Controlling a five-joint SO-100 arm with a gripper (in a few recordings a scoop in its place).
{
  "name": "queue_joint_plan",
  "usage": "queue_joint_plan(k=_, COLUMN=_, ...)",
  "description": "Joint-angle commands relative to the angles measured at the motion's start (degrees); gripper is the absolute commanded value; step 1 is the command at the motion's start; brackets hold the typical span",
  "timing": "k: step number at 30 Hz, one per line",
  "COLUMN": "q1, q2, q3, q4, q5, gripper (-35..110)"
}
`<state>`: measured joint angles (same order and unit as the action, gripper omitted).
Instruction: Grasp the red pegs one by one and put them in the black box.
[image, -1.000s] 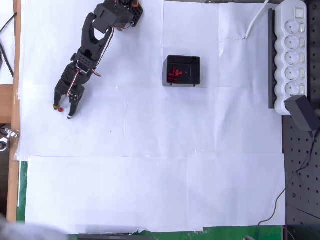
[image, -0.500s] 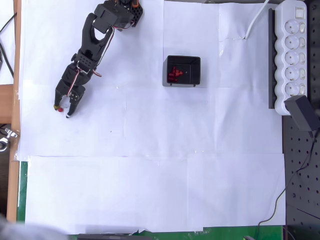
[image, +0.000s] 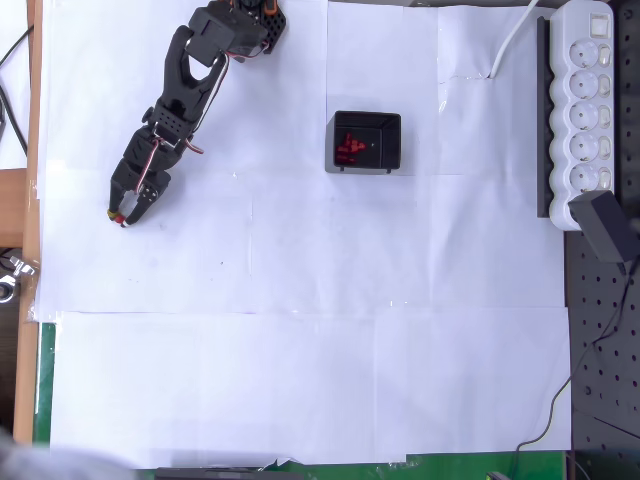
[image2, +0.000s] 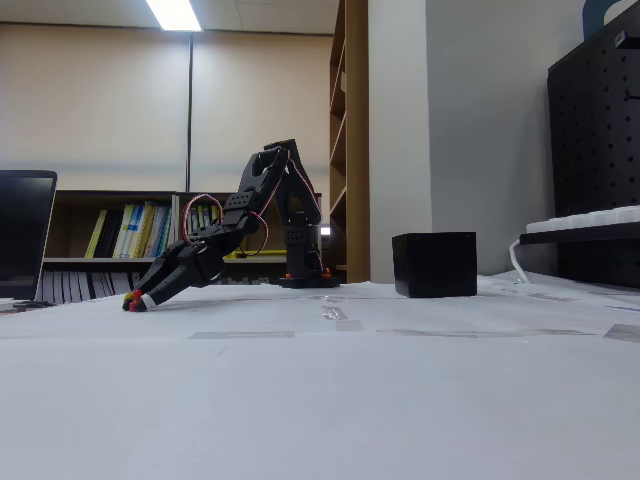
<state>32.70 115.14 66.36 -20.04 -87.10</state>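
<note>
Since a moment ago the fingers have drawn together: the gripper (image: 123, 217) now looks clamped on a red peg (image: 121, 220) down at the white paper covering the table (image: 300, 350), far out at the left in the overhead view. From the low fixed view the gripper (image2: 135, 302) tips touch the sheet with a bit of red showing there. Well apart to the right sits the black box (image: 366, 142), with a cluster of red pegs (image: 348, 147) lying inside it.
</note>
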Motion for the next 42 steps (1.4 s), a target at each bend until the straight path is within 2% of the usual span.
queue_joint_plan(k=1, q1=-0.2, q2=-1.8, q3=1.1, q4=9.0, q5=0.4, gripper=0)
queue_joint_plan(k=5, q1=-0.9, q2=-10.1, q3=4.6, q4=32.3, q5=-0.1, gripper=0)
queue_joint_plan(k=9, q1=-3.9, q2=-21.6, q3=10.5, q4=60.6, q5=-3.8, gripper=0)
queue_joint_plan(k=15, q1=-15.2, q2=-35.8, q3=29.0, q4=105.3, q5=-7.6, gripper=0)
queue_joint_plan(k=20, q1=-34.5, q2=-44.1, q3=42.8, q4=122.1, q5=-19.7, gripper=0)
queue_joint_plan(k=26, q1=-60.9, q2=-47.6, q3=45.3, q4=123.0, q5=-36.7, gripper=0)
queue_joint_plan(k=29, q1=-69.7, q2=-46.1, q3=40.5, q4=117.6, q5=-43.9, gripper=0)
queue_joint_plan(k=35, q1=-77.8, q2=-40.7, q3=29.0, q4=103.7, q5=-50.2, gripper=0)
queue_joint_plan(k=42, q1=-77.3, q2=-35.1, q3=19.0, q4=90.7, q5=-50.4, gripper=0)
